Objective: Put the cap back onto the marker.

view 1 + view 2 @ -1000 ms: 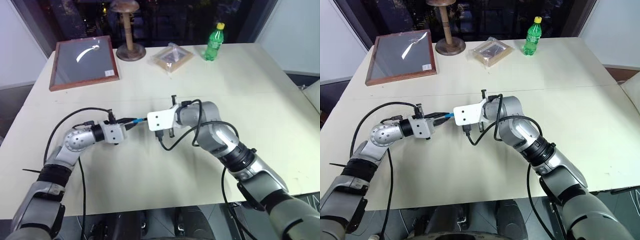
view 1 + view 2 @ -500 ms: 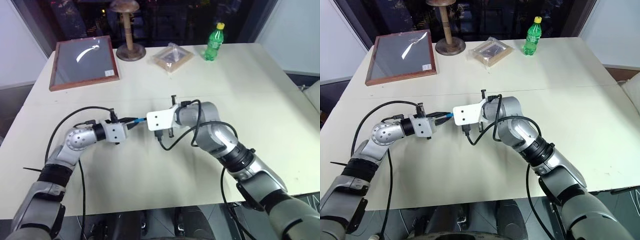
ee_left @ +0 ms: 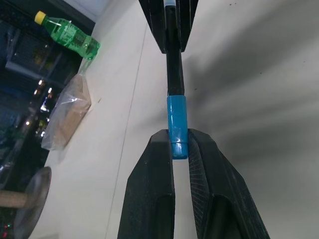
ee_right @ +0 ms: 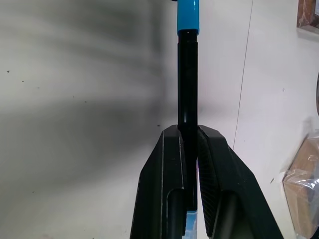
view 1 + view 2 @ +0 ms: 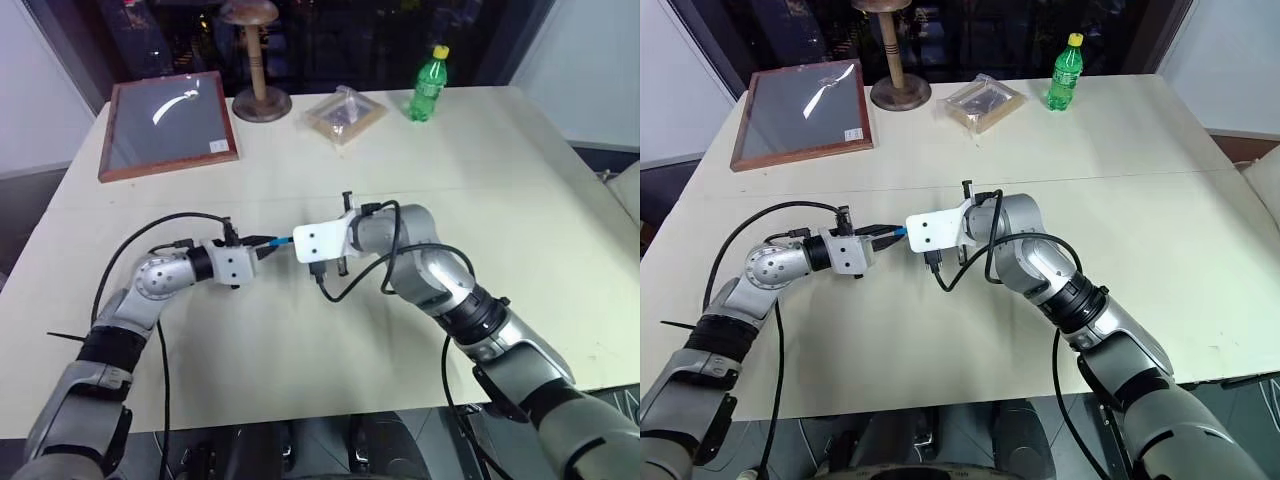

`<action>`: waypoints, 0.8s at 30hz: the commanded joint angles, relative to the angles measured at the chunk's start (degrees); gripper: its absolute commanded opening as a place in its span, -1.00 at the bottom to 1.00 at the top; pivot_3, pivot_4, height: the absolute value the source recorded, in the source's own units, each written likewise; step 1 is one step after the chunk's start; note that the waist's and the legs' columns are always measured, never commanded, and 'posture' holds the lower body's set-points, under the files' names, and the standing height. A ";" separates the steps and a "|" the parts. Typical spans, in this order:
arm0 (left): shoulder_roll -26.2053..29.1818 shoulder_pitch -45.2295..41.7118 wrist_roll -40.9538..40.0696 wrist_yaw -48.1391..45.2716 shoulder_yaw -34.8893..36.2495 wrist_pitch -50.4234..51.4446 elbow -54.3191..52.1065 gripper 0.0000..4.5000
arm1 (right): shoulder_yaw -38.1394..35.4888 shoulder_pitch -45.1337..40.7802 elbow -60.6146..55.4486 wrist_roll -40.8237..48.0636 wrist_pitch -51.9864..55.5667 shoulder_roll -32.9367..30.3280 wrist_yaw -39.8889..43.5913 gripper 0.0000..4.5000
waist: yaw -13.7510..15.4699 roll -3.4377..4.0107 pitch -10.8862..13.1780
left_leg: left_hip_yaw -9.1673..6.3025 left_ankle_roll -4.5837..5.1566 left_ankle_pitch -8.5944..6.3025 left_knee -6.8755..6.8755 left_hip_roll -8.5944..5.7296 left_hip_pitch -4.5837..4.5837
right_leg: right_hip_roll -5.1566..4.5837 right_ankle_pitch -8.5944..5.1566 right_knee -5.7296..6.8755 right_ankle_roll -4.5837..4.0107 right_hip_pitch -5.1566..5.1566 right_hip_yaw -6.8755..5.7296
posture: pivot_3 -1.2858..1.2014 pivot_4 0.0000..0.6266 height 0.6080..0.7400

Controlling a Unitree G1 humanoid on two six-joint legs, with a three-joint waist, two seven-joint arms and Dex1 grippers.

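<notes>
L hand (image 3: pixel 180 149) clamped on cap (image 3: pixel 176 122) | R hand (image 4: pixel 188 137) clamped on marker (image 4: pixel 187 79) | cap seated on tip, above surface (image 5: pixel 520 180) | L hand moved slightly toward R past sec; capping looks done, release next

Cream table (image 5: pixel 520 190): frame (image 5: pixel 167 124), stand (image 5: pixel 260 95), bag (image 5: pixel 344 116), bottle (image 5: pixel 428 84).

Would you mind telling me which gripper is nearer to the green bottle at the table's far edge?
Right. The right gripper is mid-table below the green bottle; the left gripper, beside it, sits slightly farther away.
</notes>
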 commanded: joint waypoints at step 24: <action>-4.46 -4.41 0.97 1.11 -0.85 1.96 -2.84 -1.00 | 0.39 -1.58 -2.19 0.43 -1.68 5.99 -0.12 -0.98 | -0.01 0.00 0.00 | 0.00 -0.01 0.00 0.00 0.00 0.00 | 0.01 0.00 0.00 0.00 0.00 0.00 | 0.03 -0.52 1.00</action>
